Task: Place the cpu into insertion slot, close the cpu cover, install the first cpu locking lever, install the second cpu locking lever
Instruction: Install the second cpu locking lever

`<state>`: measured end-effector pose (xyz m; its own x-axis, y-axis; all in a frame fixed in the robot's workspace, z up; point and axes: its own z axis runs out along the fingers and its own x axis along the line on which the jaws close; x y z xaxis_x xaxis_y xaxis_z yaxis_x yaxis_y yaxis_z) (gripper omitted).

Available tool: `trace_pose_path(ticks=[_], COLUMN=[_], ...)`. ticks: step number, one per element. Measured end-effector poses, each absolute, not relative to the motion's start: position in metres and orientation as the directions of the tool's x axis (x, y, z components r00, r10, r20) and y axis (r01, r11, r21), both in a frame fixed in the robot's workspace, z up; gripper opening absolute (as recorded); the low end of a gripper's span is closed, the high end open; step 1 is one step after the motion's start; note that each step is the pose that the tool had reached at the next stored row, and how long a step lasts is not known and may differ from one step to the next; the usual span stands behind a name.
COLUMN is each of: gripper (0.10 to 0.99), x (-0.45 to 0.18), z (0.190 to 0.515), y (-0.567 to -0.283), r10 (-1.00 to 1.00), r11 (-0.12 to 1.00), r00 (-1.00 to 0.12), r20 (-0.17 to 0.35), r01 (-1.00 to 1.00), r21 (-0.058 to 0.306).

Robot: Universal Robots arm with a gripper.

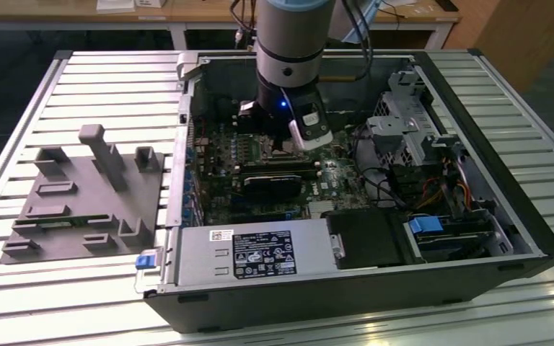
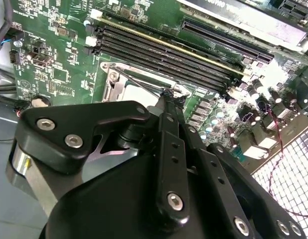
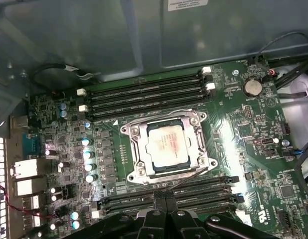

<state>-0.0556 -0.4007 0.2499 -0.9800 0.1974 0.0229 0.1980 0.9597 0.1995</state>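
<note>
cpu [image 3: 167,146] flat in insertion slot [image 3: 135,130], cpu cover [image 3: 196,147] down | fingers [image 3: 165,202] together — holding nothing

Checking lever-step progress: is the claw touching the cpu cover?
Cannot tell. In the first wrist view the claw sits at the cpu cover edge by a thin lever; contact unclear.

Green motherboard [image 3: 253,149] with black memory slots [image 3: 144,97], white clips at ends. Silvery metal cpu cover [image 3: 136,167] framing pale silver-grey cpu [image 3: 166,145]. Matte black gripper [image 3: 166,201] links with silver screws. Silver-and-grey arm [image 1: 291,43], small blue light. Black computer case [image 1: 354,306]; silver-grey power supply [image 1: 248,252] with black-and-white label. Grey fixture block [image 1: 84,202]. Pale ribbed metal table [image 1: 84,79]. Blue tab [image 1: 145,261] at case corner.
</note>
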Motion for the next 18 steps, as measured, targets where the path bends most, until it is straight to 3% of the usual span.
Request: trace_pose_path(ticks=[1, 18], gripper=[0.102, 0.102], x=[-0.0676, -0.0674], z=[0.2363, 0.2395], y=[-0.3977, -0.3977], r10=[0.197, 0.197], r11=[0.960, 0.960], r00=[-0.980, -0.980], r20=[0.023, 0.023], r01=[0.198, 0.198], r21=[0.199, 0.199])
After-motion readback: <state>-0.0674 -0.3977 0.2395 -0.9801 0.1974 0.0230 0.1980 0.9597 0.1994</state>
